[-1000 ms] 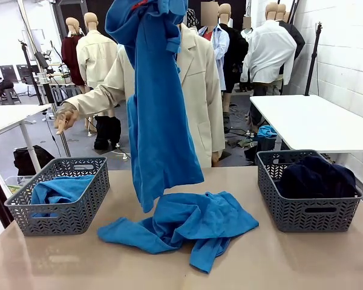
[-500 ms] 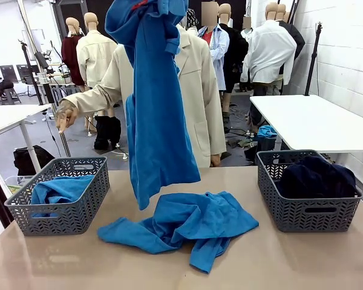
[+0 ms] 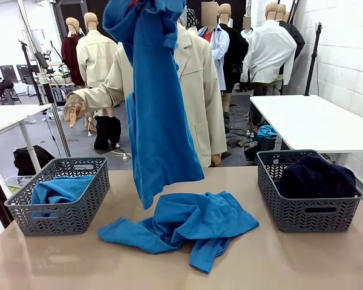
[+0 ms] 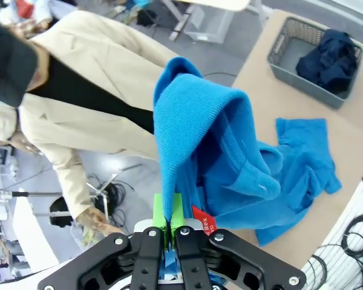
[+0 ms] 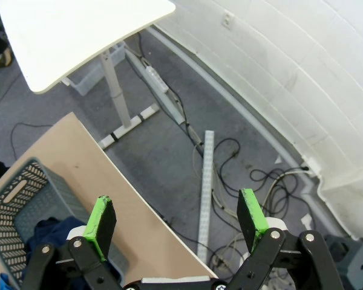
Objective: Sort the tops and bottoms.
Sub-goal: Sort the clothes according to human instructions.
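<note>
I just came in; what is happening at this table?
The left gripper is shut on a bright blue top and holds it high over the table. A second blue top lies crumpled mid-table. The left basket has a blue top in it; the right basket has dark bottoms. The right gripper is open and empty. A person in a cream jacket stands across the table, one hand held out sideways.

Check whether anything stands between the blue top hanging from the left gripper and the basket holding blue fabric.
Nothing visible does. The hanging top is shut in the left gripper, and only bare table lies between it and the left basket. A second top lies beneath it.
</note>
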Controlling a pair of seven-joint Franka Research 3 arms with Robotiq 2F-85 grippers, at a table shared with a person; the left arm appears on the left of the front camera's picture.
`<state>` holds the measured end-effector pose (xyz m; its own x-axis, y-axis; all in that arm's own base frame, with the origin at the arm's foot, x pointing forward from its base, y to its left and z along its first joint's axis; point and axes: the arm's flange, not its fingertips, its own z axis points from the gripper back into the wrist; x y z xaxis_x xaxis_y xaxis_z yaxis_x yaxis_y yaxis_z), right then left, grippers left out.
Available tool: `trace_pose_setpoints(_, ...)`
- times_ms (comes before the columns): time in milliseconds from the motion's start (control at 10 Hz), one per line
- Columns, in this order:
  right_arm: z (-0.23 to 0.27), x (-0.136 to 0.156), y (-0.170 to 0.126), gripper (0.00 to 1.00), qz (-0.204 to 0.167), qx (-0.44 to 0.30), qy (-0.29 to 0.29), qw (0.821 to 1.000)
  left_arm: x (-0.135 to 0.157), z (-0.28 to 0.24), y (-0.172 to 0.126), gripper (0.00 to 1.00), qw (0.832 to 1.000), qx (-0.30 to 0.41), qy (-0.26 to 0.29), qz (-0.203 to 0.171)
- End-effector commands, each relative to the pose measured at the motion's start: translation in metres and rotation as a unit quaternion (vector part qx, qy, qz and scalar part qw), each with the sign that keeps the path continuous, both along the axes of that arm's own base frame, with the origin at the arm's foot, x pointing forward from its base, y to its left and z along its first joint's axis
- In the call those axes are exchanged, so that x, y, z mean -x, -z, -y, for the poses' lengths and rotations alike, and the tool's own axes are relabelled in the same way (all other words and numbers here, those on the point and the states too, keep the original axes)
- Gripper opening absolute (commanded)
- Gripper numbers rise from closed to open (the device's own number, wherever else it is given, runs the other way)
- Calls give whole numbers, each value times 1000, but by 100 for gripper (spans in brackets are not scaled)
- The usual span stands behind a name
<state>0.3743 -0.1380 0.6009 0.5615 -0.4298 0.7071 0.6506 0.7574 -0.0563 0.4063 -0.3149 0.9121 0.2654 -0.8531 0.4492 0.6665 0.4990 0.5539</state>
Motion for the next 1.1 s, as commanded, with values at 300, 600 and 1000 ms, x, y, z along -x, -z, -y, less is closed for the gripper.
trace_pose_setpoints(300,0,1,3,100,-4,3,-1,1000,-31,-107,-53,0,983,-36,-116,134)
trace_pose_setpoints(600,0,1,3,100,-4,3,-1,1000,-16,-194,-25,0,972,-67,-187,126)
trace_pose_setpoints(1000,0,1,3,100,-4,3,-1,1000,-5,-266,37,0,966,-9,-250,62)
